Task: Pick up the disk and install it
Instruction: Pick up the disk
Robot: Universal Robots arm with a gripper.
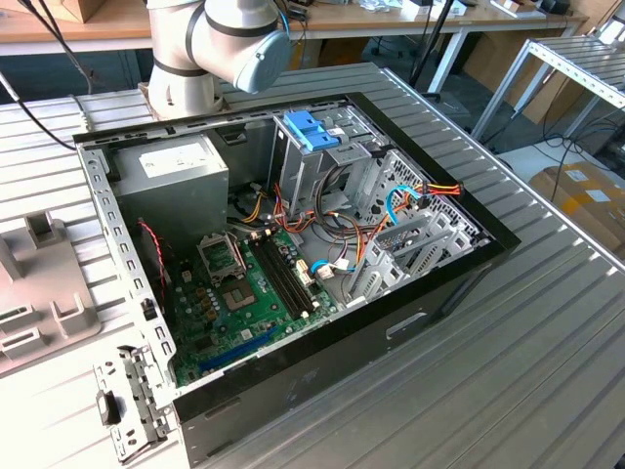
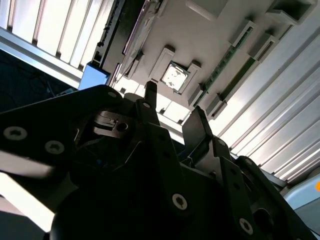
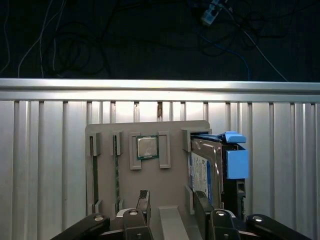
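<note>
The disk stands on edge in a slot of a grey parts holder; its silver body, white-and-blue label and blue side bracket all show. The blue bracket also appears in the second wrist view. My gripper hovers over the holder, open, with nothing between its dark fingers. One finger is close beside the disk and the other is near the chip slot. In the second wrist view the gripper is seen from behind, jaws apart.
The holder also carries a processor chip and two memory sticks. An open computer case lies on the ribbed metal table, with a grey power-supply box, a motherboard and a drive cage with blue latch tabs.
</note>
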